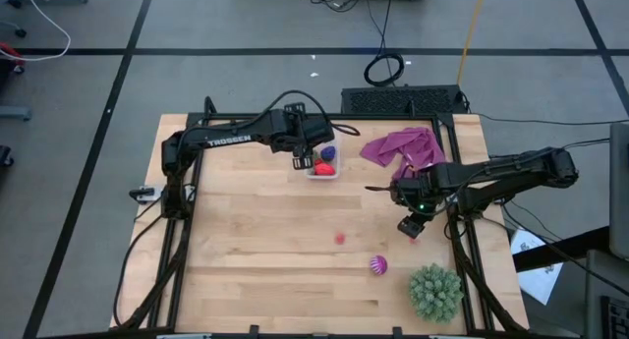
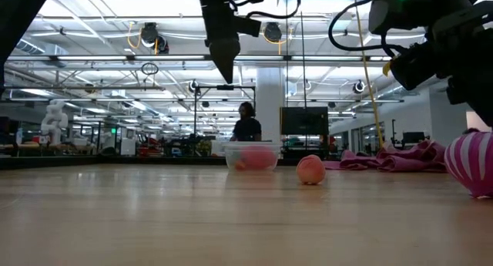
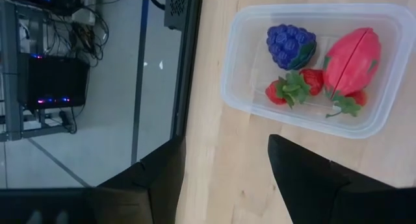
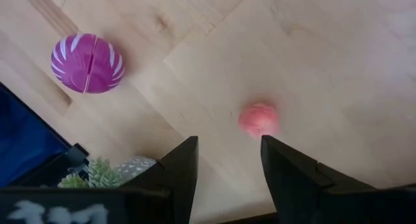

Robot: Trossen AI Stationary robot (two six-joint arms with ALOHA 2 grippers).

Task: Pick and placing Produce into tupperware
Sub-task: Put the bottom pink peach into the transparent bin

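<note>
The clear tupperware [image 1: 322, 164] stands near the table's far edge and holds a blue-purple berry [image 3: 290, 45], small red strawberries [image 3: 291, 89] and a larger red piece [image 3: 354, 58]. My left gripper [image 1: 301, 162] hangs open just left of it, above the table, with nothing between its fingers [image 3: 226, 143]. On the table toward the near right lie a pink produce ball [image 1: 340, 238] and a striped magenta ball [image 1: 378, 265]. My right gripper [image 1: 410, 229] hovers open to the right of the pink ball [image 4: 258, 119], above the wood, and touches nothing.
A large green spiky ball [image 1: 434, 292] sits at the near right corner. A purple cloth [image 1: 403, 147] lies at the far right. The wooden table's [image 1: 246, 231] left half is bare. A person [image 2: 246, 123] stands in the room beyond the far edge.
</note>
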